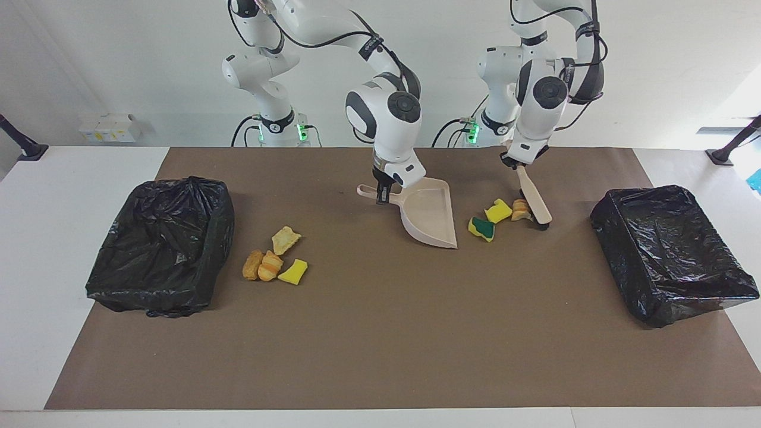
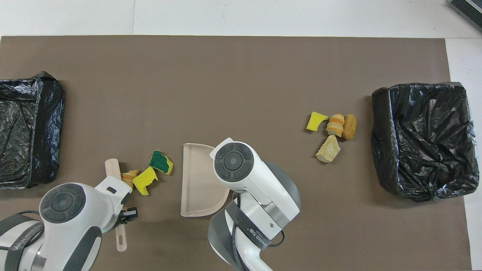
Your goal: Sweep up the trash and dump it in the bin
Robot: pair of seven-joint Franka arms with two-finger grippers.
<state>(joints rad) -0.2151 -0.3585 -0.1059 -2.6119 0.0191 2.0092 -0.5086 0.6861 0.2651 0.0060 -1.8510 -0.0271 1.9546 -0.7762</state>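
My right gripper (image 1: 382,195) is shut on the handle of the beige dustpan (image 1: 431,215), whose open mouth faces one group of trash. That group is a green-faced sponge chunk (image 1: 481,229), a yellow sponge chunk (image 1: 498,210) and a bread piece (image 1: 521,208). On the side of that group toward the left arm's end, my left gripper (image 1: 512,161) is shut on the handle of a beige brush (image 1: 537,204). The brush slants down with its bristles against the bread piece. From overhead, the dustpan (image 2: 197,180) and the brush (image 2: 112,167) flank the sponge chunks (image 2: 145,180).
A second group of trash (image 1: 273,260) lies near the black-lined bin (image 1: 160,246) at the right arm's end of the table. Another black-lined bin (image 1: 672,252) stands at the left arm's end. A brown mat (image 1: 380,345) covers the table.
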